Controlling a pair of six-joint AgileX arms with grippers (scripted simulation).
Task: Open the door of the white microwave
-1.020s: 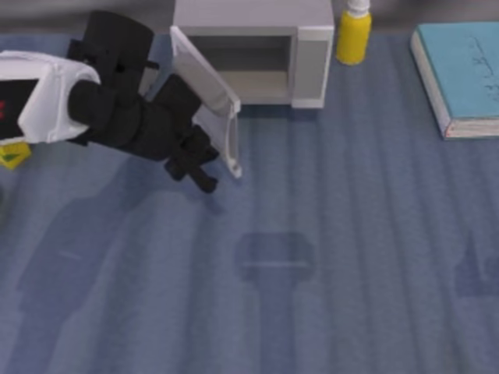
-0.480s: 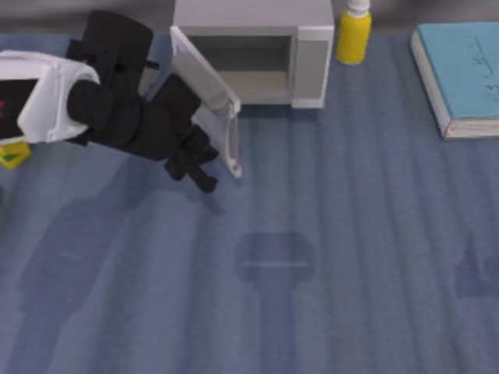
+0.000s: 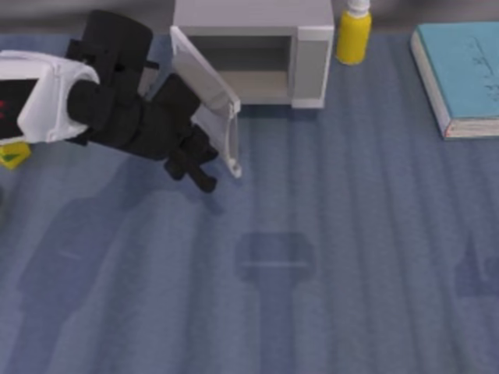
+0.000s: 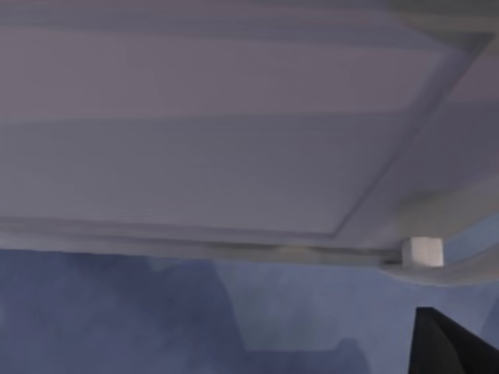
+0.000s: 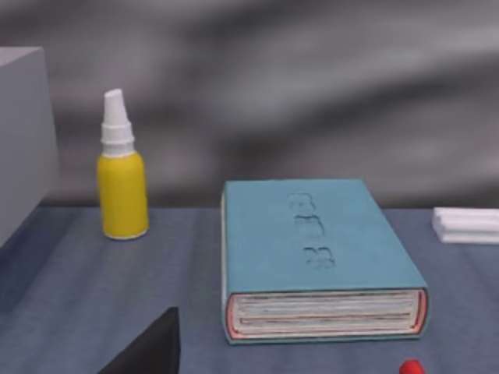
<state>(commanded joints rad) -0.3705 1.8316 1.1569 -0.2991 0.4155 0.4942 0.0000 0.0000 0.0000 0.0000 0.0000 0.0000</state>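
Already the door (image 3: 204, 86) of the white microwave (image 3: 253, 48) stands swung out toward the tabletop's left, hinged at the oven's left front corner, with the bare cavity showing behind it. At the far edge of the blue tabletop (image 3: 351, 234) the microwave sits about at the centre. Reaching in from the left, the left gripper (image 3: 201, 167) sits just beside the door's free edge, on its outer face; whether its fingers are clenched or released I cannot tell. A yellow bottle (image 3: 353, 33) stands just right of the microwave, and a light-blue book (image 3: 461, 70) lies near the right edge. Over on the right, the right gripper (image 5: 148, 351) shows only as a dark tip in its wrist view, fingers unreadable.
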